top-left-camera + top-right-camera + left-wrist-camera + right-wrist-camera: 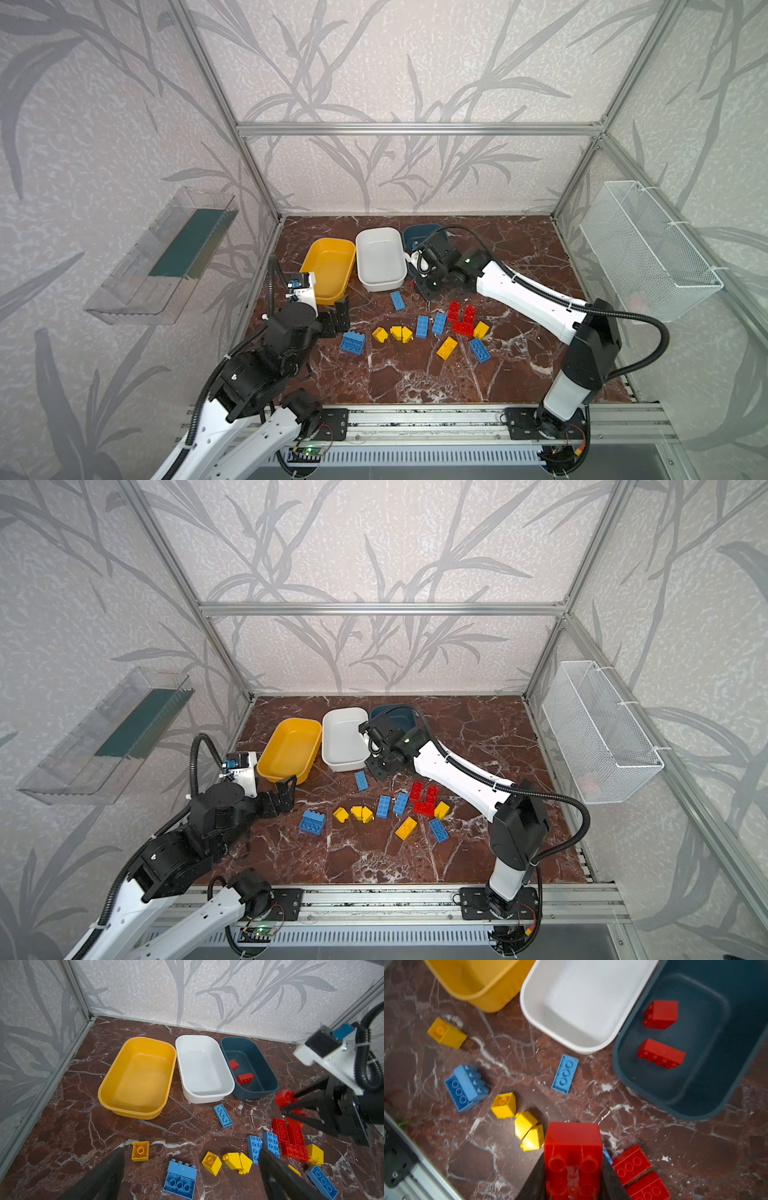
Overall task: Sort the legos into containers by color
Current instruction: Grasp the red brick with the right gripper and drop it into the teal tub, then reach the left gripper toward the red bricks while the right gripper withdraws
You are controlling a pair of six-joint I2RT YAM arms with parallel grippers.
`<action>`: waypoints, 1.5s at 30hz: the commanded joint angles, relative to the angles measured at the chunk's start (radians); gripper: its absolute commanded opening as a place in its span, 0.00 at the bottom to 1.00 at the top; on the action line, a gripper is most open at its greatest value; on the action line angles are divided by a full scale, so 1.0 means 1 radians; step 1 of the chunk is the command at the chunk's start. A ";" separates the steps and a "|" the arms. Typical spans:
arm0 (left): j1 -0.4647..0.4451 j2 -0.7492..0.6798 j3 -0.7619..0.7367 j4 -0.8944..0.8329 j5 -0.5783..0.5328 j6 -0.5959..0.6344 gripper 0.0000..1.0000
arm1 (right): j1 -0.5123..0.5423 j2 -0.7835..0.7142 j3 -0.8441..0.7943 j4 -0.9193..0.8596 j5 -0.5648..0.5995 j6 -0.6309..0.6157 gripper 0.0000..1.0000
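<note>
Pinching a red brick [573, 1147] between its jaws, the right gripper [573, 1169] sits a little below the centre of both top views. It is just in front of the near ends of the white tub [380, 259] and the dark teal tub [417, 233], and the arm hides most of the teal tub there. In the left wrist view the held brick is close to the teal tub's near corner and seems clear of the marble floor [415, 382]. Inside the teal tub lie two more red bricks [245, 1078], apart from each other. The white tub and the yellow tub [330, 270], side by side to its left in the top views, show bare bottoms. The left gripper [337, 316] hangs at the left of the floor, just in front of the yellow tub's near end, with its jaws spread wide and nothing between them. The other bricks lie loose across the middle of the top views. A flat blue brick [397, 300] lies alone just below the white tub, and a big blue brick [353, 343] lies nearest the left gripper. To the right of that come three yellow wedges [396, 333] in a row, then a pair of blue bricks [422, 326] side by side. Next is a cluster of red bricks [463, 328] touching one another, with a yellow block [481, 329] against it. Lower down lie a long yellow brick [447, 347] and a slanted blue brick [479, 350]. One small yellow brick [140, 1151] shows in the wrist views, near a left finger.
</note>
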 commanded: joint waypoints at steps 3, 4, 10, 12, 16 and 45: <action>0.005 0.027 0.011 -0.020 -0.024 -0.029 0.99 | -0.094 0.171 0.158 -0.019 -0.018 0.037 0.19; 0.005 0.035 0.016 -0.028 -0.027 -0.031 0.99 | -0.115 0.204 0.196 -0.019 -0.026 0.044 0.19; 0.005 0.066 0.019 -0.037 -0.019 -0.020 0.99 | -0.186 0.370 0.370 -0.033 -0.004 0.077 0.19; 0.005 0.069 0.018 -0.036 -0.018 -0.014 0.99 | -0.203 0.396 0.394 -0.027 -0.004 0.089 0.21; 0.005 0.074 0.015 -0.034 -0.018 -0.008 0.99 | -0.228 0.410 0.399 -0.001 -0.014 0.105 0.25; -0.094 0.491 0.177 -0.043 0.112 0.012 0.99 | -0.274 -0.400 -0.449 0.377 -0.134 0.149 0.80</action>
